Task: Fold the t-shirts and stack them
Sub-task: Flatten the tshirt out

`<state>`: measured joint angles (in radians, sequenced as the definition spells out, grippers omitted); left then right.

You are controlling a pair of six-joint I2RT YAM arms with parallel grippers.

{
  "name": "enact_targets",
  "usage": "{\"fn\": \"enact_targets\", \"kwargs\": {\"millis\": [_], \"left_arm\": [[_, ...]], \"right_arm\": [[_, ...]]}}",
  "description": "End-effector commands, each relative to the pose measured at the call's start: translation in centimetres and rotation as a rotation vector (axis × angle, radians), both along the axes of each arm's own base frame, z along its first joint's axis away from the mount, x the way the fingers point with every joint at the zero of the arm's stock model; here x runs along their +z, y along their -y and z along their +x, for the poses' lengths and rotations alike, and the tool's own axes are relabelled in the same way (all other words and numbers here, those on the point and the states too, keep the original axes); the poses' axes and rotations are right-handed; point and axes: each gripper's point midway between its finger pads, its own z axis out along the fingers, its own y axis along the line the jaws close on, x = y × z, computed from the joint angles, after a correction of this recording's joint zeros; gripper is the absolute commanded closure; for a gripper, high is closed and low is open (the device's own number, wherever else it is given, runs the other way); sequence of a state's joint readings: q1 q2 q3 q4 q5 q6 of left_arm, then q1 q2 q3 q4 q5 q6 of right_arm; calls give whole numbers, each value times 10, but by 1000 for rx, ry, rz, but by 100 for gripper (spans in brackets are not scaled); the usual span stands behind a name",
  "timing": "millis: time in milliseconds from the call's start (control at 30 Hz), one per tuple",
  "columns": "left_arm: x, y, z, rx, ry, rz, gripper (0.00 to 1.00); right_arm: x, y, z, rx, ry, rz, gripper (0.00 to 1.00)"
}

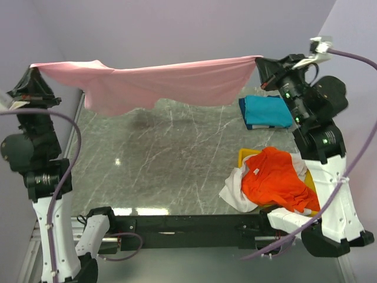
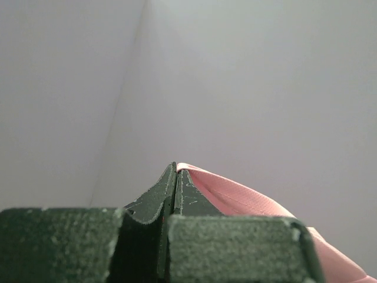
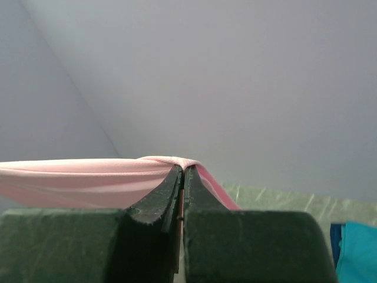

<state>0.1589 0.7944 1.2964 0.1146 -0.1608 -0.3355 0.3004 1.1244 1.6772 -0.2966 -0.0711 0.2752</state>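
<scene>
A light pink t-shirt hangs stretched in the air across the back of the table, held at both ends. My left gripper is shut on its left corner, and the pink cloth runs off to the right of the pressed jaws. My right gripper is shut on the right corner, with the cloth draped over the jaw tips. A teal-blue t-shirt lies folded at the back right. An orange-red t-shirt lies crumpled on a white one.
A yellow tray under the crumpled shirts sits at the right front, close to the right arm's base. The dark marbled tabletop spreads under the hanging shirt. Lilac walls close in on the back and the sides.
</scene>
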Motion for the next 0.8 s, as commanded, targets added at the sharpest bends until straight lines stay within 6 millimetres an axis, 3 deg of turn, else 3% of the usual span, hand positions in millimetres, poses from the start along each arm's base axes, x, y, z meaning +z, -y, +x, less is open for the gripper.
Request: {"fn": "enact_targets", "kwargs": {"millis": [0,133,200,267,367,467,500,567,600,633,667,767], "left_arm": [[44,-5,-45,52,168,-14,100],[67,-2,-77,73,254,8,100],[77,0,-83,71,280,23,100],[84,4,-82,54,293,37,100],[81,8,-60,9,268,45,100],[54,8,-5,-41,152,33,100],[35,5,27,-54,84,24,100],[0,5,69,-91,-21,12,100],[-28,2,103,-104,-100,-1,100],[-55,1,124,-117,-159,-15,100],[-84,0,155,-135,-222,-19,100],[-148,-8,200,-129,-346,-42,97]], "right_arm": [[46,16,-22,-48,163,26,100],[66,26,-38,-73,224,41,100],[74,30,-42,-90,241,47,100],[75,29,-38,-89,236,53,100],[68,23,-22,-83,199,53,100],[40,13,13,-86,143,31,100],[16,7,38,-89,104,14,100],[-15,2,70,-98,46,-1,100],[-44,-3,98,-103,-20,-17,100],[-60,-1,115,-116,-56,-21,100],[-94,-6,144,-116,-122,-32,100],[-144,-12,186,-120,-205,-58,100]]}}
